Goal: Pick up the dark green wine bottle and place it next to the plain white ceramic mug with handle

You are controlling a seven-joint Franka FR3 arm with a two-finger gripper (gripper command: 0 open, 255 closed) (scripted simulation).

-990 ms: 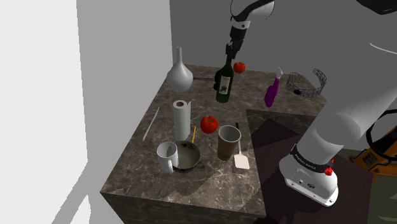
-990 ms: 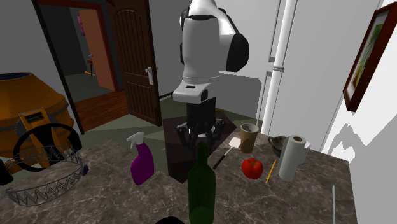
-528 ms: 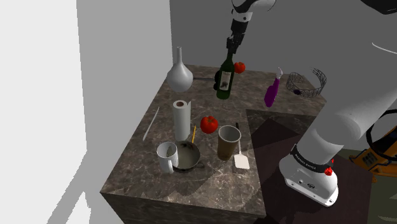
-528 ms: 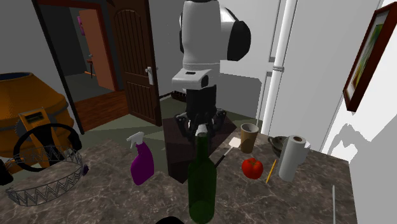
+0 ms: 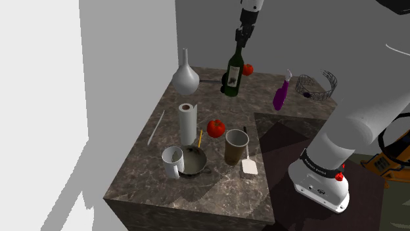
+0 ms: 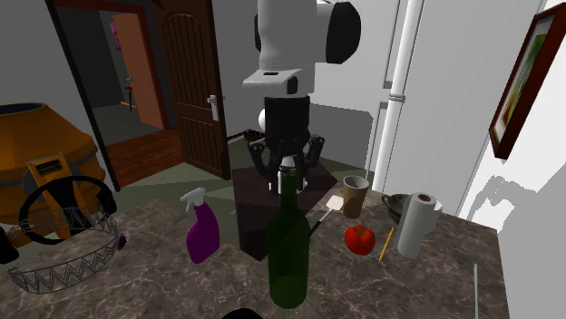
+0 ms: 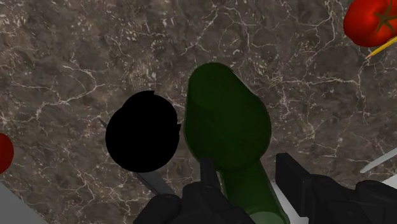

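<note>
The dark green wine bottle (image 5: 232,77) hangs upright in the air over the far part of the marble counter (image 5: 197,187). My gripper (image 5: 240,43) is shut on its neck. In the second exterior view the bottle (image 6: 288,254) hangs below the gripper (image 6: 287,171). Through the wrist camera I look down the bottle (image 7: 226,127), its neck clasped in the gripper (image 7: 248,181). The white mug with handle (image 5: 172,161) stands near the counter's front, touching a dark bowl (image 5: 193,161), well apart from the bottle.
A paper towel roll (image 5: 188,123), a tomato (image 5: 215,128), a brown cup (image 5: 236,146) and a spatula (image 5: 248,165) stand between bottle and mug. A grey vase (image 5: 185,77), a second tomato (image 5: 248,69), a purple spray bottle (image 5: 281,95) and a wire basket (image 5: 318,85) line the far side.
The gripper has risen with the bottle, lifting it higher above the counter. Everything else on the counter stays put.
</note>
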